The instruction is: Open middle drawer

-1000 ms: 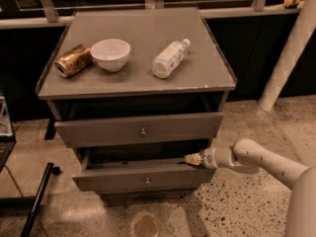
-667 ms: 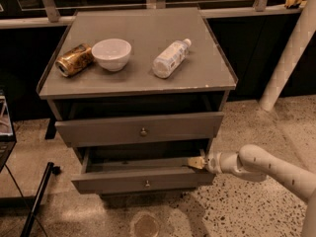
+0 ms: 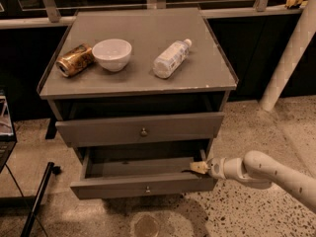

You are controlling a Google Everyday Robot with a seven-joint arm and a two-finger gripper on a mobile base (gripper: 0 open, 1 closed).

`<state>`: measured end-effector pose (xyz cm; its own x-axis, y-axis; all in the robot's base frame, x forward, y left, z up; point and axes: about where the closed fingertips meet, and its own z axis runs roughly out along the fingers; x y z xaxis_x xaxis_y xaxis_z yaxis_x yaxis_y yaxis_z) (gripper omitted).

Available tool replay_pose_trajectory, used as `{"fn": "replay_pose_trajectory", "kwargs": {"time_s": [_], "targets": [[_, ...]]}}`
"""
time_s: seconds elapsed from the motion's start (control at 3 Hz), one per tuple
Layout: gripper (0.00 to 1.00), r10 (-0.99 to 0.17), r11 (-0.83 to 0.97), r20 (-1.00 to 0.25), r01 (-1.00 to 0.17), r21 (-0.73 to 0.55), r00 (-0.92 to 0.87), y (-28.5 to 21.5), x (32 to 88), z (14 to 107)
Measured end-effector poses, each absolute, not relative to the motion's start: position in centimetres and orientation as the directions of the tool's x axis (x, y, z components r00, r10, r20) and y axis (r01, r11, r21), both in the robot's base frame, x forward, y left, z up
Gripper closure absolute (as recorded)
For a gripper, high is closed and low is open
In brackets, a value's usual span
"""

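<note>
The middle drawer (image 3: 113, 186) is the lower grey drawer front with a small round knob (image 3: 147, 188). It stands pulled out toward me and its inside is dark. My gripper (image 3: 199, 168) is on a white arm coming in from the lower right. It sits at the right end of the drawer, just behind the top edge of its front panel. Above it, a taller, wider grey drawer front (image 3: 98, 131) with its own knob (image 3: 143, 131) sticks out slightly from the cabinet.
On the grey cabinet top (image 3: 148, 43) lie a gold can (image 3: 75, 60) on its side, a white bowl (image 3: 112, 54) and a white bottle (image 3: 170, 59) on its side. A white post (image 3: 289, 58) stands at the right. A black leg (image 3: 37, 201) leans at the lower left.
The middle drawer has slid farther out toward me. My gripper has moved the same way with it, down and to the right.
</note>
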<state>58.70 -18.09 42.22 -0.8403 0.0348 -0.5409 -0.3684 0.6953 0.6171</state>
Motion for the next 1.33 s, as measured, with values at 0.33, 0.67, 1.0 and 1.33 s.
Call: {"fn": "replay_pose_trajectory", "kwargs": {"time_s": [0.33, 0.67, 1.0, 1.33], "targets": [[1.00, 0.072, 0.681, -0.533, -0.350, 0.644, -0.843, -18.4, 57.1, 42.5], [1.00, 0.084, 0.666, -0.530, -0.348, 0.660, -0.844, -18.4, 56.0, 42.7], [1.00, 0.095, 0.652, -0.527, -0.348, 0.674, -0.844, -18.3, 55.3, 42.8], [1.00, 0.097, 0.637, -0.526, -0.353, 0.685, -0.845, -18.1, 54.9, 43.0]]}}
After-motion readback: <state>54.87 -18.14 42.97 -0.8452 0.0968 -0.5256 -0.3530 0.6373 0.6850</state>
